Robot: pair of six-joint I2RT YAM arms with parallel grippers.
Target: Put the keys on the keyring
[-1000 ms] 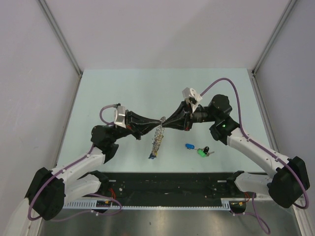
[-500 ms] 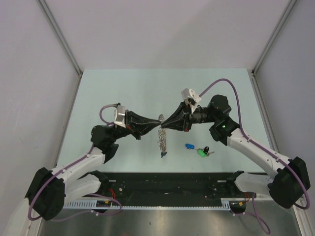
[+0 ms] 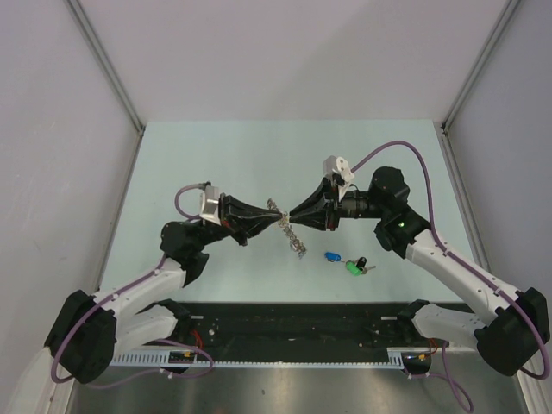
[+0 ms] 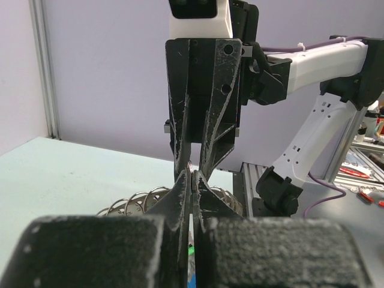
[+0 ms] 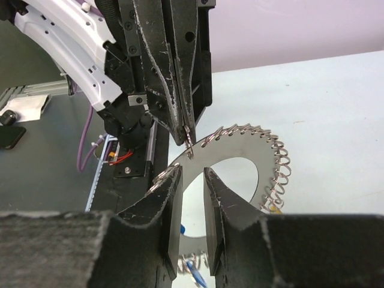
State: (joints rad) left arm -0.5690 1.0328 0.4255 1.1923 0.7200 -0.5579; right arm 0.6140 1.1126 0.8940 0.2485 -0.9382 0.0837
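The keyring (image 5: pixel 240 146) is a flat, round ring of grey metal, with curly wire loops set all round its edge. It is held up over the middle of the table (image 3: pixel 216 155), between the two arms. Its edge is pinched by the left gripper (image 5: pixel 187 141), whose thin black fingers are closed tight on it. The right gripper (image 5: pixel 193 177) is placed tip to tip with the left one. Its rough black fingers (image 5: pixel 171 198) are set a little apart, and part of the ring's flat band is seen in the gap. The keys (image 3: pixel 347 261) are laid in a small bunch on the pale green table, near the ring, on the right arm's side. Blue, green and black heads can be seen on them.
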